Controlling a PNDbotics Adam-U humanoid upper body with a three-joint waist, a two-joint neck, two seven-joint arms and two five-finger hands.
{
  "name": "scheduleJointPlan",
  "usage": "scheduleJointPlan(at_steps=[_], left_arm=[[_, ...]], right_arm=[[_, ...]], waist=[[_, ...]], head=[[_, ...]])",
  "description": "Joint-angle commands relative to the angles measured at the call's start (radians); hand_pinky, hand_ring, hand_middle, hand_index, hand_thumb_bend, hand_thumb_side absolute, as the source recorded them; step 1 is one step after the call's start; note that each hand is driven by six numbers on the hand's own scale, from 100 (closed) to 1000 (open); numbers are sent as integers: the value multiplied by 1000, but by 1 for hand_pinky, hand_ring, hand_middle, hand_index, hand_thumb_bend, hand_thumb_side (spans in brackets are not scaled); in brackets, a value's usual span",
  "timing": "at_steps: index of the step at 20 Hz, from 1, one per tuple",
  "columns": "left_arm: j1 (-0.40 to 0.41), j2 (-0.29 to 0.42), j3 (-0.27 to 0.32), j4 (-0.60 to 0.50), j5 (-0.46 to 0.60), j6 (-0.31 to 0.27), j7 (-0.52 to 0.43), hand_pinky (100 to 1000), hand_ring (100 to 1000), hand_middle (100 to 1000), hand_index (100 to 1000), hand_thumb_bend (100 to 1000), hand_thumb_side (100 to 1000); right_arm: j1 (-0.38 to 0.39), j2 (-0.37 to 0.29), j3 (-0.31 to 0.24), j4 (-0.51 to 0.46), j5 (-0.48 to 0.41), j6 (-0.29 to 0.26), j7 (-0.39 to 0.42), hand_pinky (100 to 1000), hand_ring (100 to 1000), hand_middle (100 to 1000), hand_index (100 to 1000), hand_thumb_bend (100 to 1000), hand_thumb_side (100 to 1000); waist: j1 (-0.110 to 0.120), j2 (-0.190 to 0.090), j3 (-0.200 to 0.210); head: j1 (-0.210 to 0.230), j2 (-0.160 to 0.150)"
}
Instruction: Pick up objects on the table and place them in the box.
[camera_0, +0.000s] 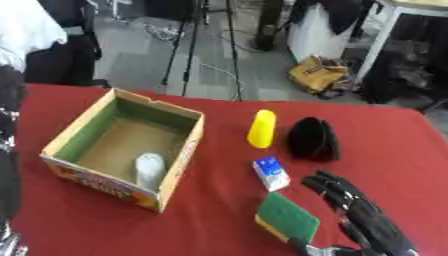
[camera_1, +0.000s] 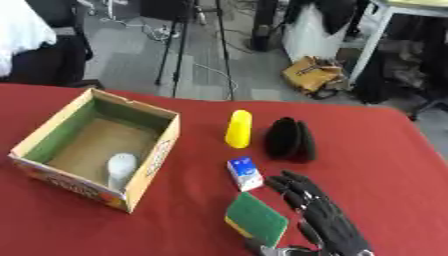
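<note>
Box sits left on red table, white cylinder inside. Your right hand hovers beside green sponge, fingers straight, holding nothing. Yellow cup, black object, small carton wait nearby. Only left eye view shows your left arm at edge; its hand is unseen.

One open cardboard box holding one white cylindrical object; on the red table: one yellow plastic cup, one black rounded object, one small blue-and-white carton, one green-and-yellow sponge
</note>
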Motion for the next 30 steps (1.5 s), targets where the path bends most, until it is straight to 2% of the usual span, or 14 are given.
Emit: scheduleJointPlan(at_steps=[1, 2, 3, 14, 30], left_arm=[[-10, 2, -2, -18, 6, 0, -6, 983, 946, 882, 836, 100, 883], [-10, 2, -2, -18, 6, 0, -6, 983, 946, 881, 836, 100, 881], [-10, 2, -2, -18, 7, 0, -7, 983, 946, 881, 836, 100, 883], [-6, -1, -4, -18, 11, 3, -13, 984, 945, 872, 834, 100, 884], [-7, -6, -8, -18, 18, 5, -22, 986, 946, 864, 830, 100, 883]], right_arm=[[-14, -1, -4, 2, 27, 4, -3, 1000, 1000, 894, 960, 624, 1000], [-14, 0, -4, 3, 32, 5, -3, 1000, 1000, 891, 959, 670, 1000], [-15, 0, -5, 4, 42, 9, -4, 1000, 1000, 889, 958, 626, 1000], [-18, 24, -15, 42, 132, 51, -30, 1000, 1000, 883, 947, 602, 1000], [-39, 38, -24, 128, 162, 31, -4, 1000, 1000, 888, 959, 614, 1000]], waist=[[6, -12, -1], [7, -12, -1], [8, -12, -1], [11, -9, -1], [15, -4, 6]], head=[[-7, -10], [-7, -10], [-8, -10], [-13, -18], [-20, -24]])
